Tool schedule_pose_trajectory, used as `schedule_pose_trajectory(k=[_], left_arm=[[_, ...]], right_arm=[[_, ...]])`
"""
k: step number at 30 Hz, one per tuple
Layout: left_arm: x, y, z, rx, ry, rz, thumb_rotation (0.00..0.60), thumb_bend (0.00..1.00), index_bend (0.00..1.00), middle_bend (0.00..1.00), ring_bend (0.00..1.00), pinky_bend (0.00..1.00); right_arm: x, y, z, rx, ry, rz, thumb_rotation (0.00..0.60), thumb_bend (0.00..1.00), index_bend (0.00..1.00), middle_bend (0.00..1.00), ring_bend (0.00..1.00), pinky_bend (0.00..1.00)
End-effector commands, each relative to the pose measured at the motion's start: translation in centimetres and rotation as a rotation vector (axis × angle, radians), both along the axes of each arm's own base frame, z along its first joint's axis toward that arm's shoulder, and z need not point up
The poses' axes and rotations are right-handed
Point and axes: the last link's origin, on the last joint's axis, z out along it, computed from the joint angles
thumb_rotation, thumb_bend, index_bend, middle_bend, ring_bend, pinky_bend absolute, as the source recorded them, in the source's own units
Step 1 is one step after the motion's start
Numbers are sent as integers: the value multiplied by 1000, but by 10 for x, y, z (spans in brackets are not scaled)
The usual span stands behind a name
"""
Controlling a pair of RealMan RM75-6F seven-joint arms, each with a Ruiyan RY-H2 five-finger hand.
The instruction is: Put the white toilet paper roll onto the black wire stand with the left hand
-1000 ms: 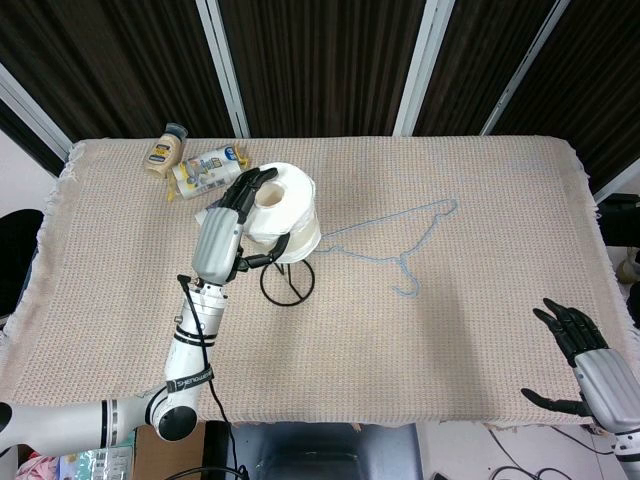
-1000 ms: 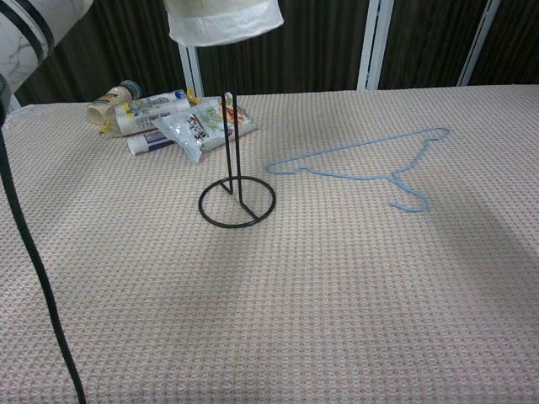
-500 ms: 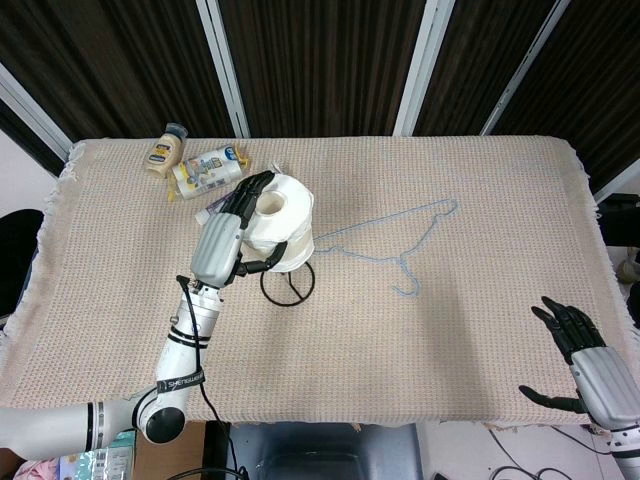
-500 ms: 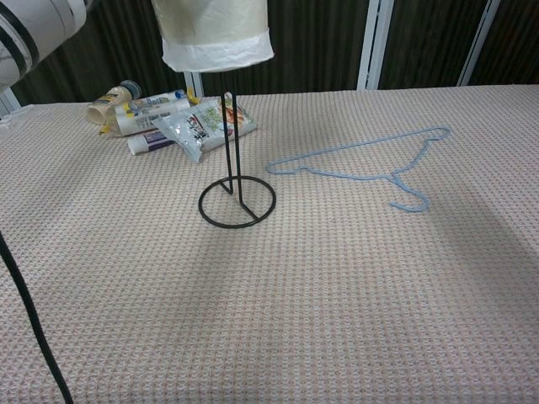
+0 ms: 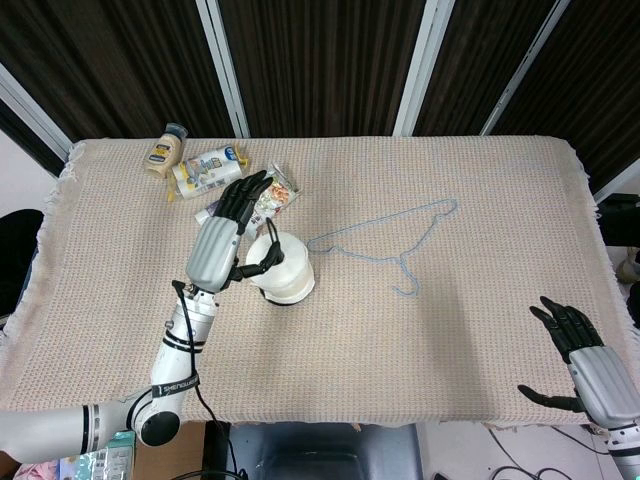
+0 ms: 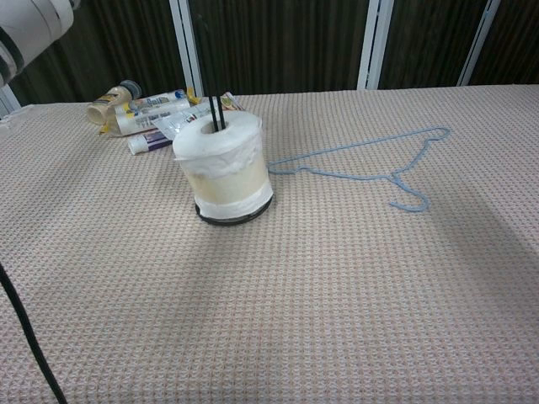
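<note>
At about ten o'clock on the woven table cloth lay a small heap of clutter: a squeeze bottle, a tube and a printed packet. Just toward the centre from these, the left hand hovered with its fingers spread. Its fingertips reached toward the packet and its thumb curled near the roll's side, though whether the thumb touched the paper could not be told.

The white toilet paper roll sat at the bottom of the black wire stand. The upright wires poked out through the roll's core, and the base ring showed just under its lower edge. The task therefore looked essentially done.

From the roll toward two o'clock, a blue wire hanger lay flat on the cloth, its near end close beside the roll.

The right hand rested at about four o'clock by the table edge, fingers spread and holding nothing.

The likeliest trouble would be the left hand's withdrawal. The stand looked light and narrow-based, so a thumb or finger catching the roll's soft outer wrap could drag or tip roll and stand together. A sideways sweep could also knock the clutter or snag the hanger.
</note>
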Motion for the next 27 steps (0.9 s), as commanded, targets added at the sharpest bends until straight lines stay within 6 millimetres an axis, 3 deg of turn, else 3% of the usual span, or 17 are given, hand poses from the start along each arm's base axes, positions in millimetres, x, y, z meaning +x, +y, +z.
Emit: schedule_pose_trajectory(k=[1,3,6,12,14,17,19,22,27], left_arm=[[-3,-8,4,-1,9,-21,600,419,0,0,0,19],[-11,-20,10,3,46,-37,600,419,0,0,0,21],[-48,-45,28,33,141,-20,600,430,0,0,0,35],[-177,-115,60,-7,342,144,600,433,0,0,0,12],[-214,-143,67,25,380,196,600,433,0,0,0,13],[-249,-179,72,104,373,236,600,433,0,0,0,12],[-262,-196,71,173,348,266,600,437,0,0,0,12],[-270,-214,75,242,495,283,600,442,0,0,0,12],[-274,-217,86,348,543,342,600,443,0,0,0,15]], right_arm=[[0,0,-1,-1,4,0,600,116,0,0,0,0],[0,-1,-3,6,13,-2,600,116,0,0,0,0],[-1,-1,-6,18,28,-8,600,116,0,0,0,0],[1,-7,-20,44,57,-10,600,116,0,0,0,0],[3,-9,-25,46,65,-7,600,116,0,0,0,0],[4,-13,-33,54,82,-9,600,116,0,0,0,0],[4,-16,-35,44,89,-16,600,116,0,0,0,0],[3,-20,-36,18,100,-33,600,116,0,0,0,0],[4,-21,-40,12,116,-43,600,116,0,0,0,0]])
